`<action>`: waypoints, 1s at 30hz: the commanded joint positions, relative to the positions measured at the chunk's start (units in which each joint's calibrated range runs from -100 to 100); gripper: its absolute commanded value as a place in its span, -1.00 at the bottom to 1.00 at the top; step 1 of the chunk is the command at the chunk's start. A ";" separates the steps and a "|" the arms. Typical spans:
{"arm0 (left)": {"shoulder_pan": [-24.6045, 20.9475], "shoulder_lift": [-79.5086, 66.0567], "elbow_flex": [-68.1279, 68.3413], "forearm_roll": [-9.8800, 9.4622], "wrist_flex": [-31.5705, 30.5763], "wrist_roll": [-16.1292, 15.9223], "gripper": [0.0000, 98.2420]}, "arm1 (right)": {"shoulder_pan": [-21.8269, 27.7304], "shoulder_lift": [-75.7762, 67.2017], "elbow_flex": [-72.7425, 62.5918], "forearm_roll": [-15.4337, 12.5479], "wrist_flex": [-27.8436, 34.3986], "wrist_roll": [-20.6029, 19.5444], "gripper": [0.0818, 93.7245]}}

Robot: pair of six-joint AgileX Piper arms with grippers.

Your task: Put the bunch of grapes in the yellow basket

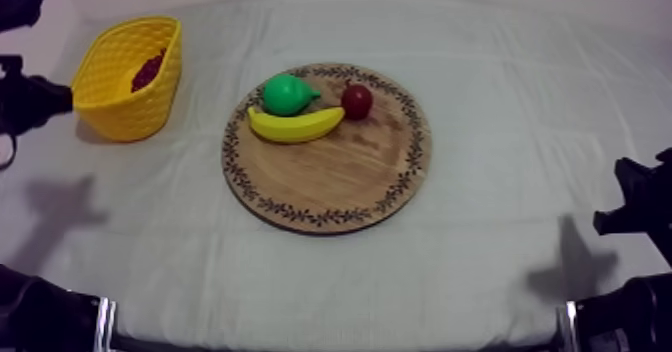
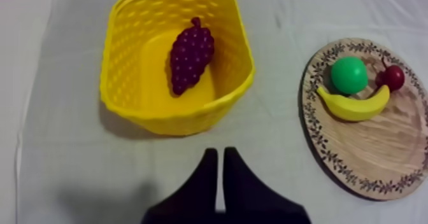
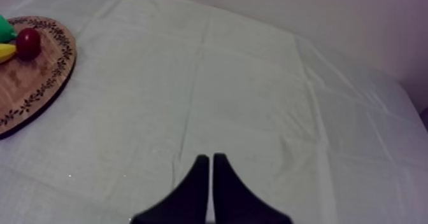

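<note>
The purple bunch of grapes [image 2: 190, 56] lies inside the yellow basket [image 2: 127, 105], which stands at the table's far left [image 1: 130, 76]; the grapes [image 1: 148, 71] show dark through its opening. My left gripper [image 2: 220, 151] is shut on nothing, its fingers together, hovering just in front of the basket. In the top view my left gripper [image 1: 62, 98] sits beside the basket's left wall. My right gripper [image 3: 210, 156] is shut and empty over bare cloth, at the right edge [image 1: 612, 219], well away from the round wooden board [image 1: 326, 148].
On the board lie a green pear [image 1: 287, 94], a banana [image 1: 295, 125] and a small red fruit [image 1: 357, 101], all in its far half. The board [image 2: 395, 156] is to the right of the basket. Bare cloth lies between them.
</note>
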 commanded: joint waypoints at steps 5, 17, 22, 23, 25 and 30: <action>0.23 -17.37 16.37 -0.58 -5.78 -1.03 -1.00 | -0.02 0.00 -0.04 0.03 0.00 0.01 -0.99; 2.25 -34.03 29.90 1.01 -8.55 -3.83 -1.00 | -0.02 0.00 -0.04 0.03 0.00 0.01 -0.99; 2.79 -38.21 31.20 0.63 -8.33 -2.86 -1.00 | -0.02 0.00 -0.04 0.03 0.00 0.01 -0.99; 2.92 -39.01 31.37 0.48 -8.30 -2.81 -1.00 | -0.02 0.00 -0.04 0.03 0.00 0.01 -0.99; 3.07 -40.61 31.75 0.29 -8.37 -2.75 -1.00 | -0.02 0.00 -0.04 0.03 0.00 0.01 -0.99; 2.84 -45.10 33.28 -2.04 -9.67 0.14 -1.00 | -0.02 0.00 -0.04 0.03 0.00 0.01 -0.99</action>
